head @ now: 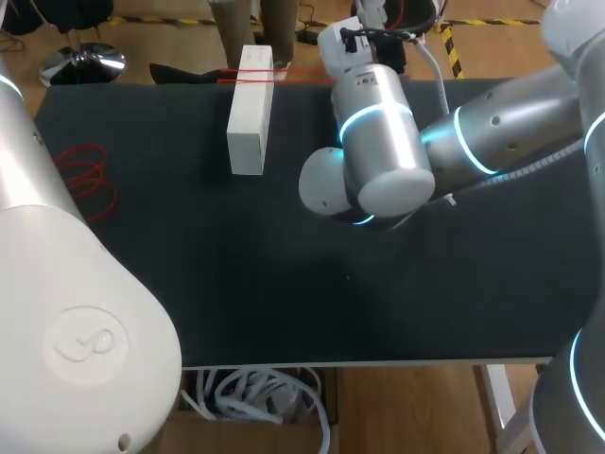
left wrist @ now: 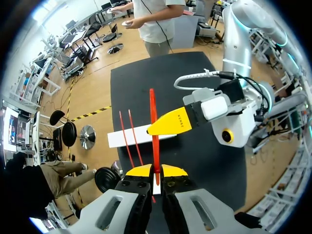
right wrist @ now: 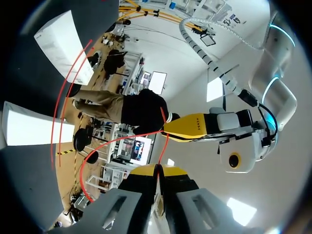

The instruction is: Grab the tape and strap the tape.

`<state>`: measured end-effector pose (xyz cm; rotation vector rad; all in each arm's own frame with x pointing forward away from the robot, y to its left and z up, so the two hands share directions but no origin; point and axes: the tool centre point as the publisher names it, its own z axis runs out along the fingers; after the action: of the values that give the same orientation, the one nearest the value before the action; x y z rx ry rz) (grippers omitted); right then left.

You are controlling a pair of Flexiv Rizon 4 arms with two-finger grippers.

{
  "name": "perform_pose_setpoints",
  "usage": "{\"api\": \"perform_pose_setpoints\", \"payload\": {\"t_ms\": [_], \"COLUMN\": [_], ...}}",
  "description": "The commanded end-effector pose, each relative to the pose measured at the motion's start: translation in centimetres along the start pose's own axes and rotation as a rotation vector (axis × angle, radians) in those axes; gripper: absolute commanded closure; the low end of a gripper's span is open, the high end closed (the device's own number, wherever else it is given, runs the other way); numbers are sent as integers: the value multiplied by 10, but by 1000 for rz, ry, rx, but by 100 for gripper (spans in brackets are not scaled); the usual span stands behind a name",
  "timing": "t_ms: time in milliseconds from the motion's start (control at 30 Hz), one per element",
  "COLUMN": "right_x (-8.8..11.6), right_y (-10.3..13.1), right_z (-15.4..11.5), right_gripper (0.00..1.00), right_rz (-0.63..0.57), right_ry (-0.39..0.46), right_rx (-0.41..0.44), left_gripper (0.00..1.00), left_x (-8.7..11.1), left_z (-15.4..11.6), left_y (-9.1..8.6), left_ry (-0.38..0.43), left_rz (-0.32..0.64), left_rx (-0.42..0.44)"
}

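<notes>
Head view looked down on a black table (head: 284,303). A long white box (head: 250,113) lay near the far edge, with one end reaching that edge. Red tape (head: 83,175) lay in loose loops on the table near the left side, well apart from the box. A thin red stretch of it ran straight along the far edge, from the box's far end toward the right. The left arm (head: 66,303) filled the near left corner. The right arm (head: 378,142) came in from the right and reached across the middle toward the far edge, its wrist near the box's far end.

Left wrist view showed the left gripper (left wrist: 156,171) with its two yellow tips close together, one on each side of the tape, pinching it. From there the tape ran straight ahead, passing across the white box, which lay crosswise ahead of the fingers. Two thinner red strands ran beside it across the box. One yellow finger of the other arm's gripper met the tape a little farther along.

Right wrist view showed the right gripper (right wrist: 156,170) with its yellow tips pressed almost together and a thin red line of tape rising from between them. The left gripper's yellow finger sat just ahead, at that same strand. More tape curved away in a slack loop to one side.
</notes>
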<state>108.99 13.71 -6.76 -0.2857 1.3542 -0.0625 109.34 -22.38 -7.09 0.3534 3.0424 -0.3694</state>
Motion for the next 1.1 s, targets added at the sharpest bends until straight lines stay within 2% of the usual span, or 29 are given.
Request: {"api": "perform_pose_setpoints", "payload": {"t_ms": [33,1100], "right_x": [-6,-6], "right_y": [-3,6], "right_z": [0,5], "right_gripper": [100,100], "right_rz": [-3,1], "right_ry": [17,38], "right_rx": [-13,-50], "left_gripper": [100,100], "left_x": [0,0], "left_z": [-1,-1], "left_y": [-1,-1], "left_ry": [2,2], "left_rz": [-1,-1], "left_rx": [-4,-4]}}
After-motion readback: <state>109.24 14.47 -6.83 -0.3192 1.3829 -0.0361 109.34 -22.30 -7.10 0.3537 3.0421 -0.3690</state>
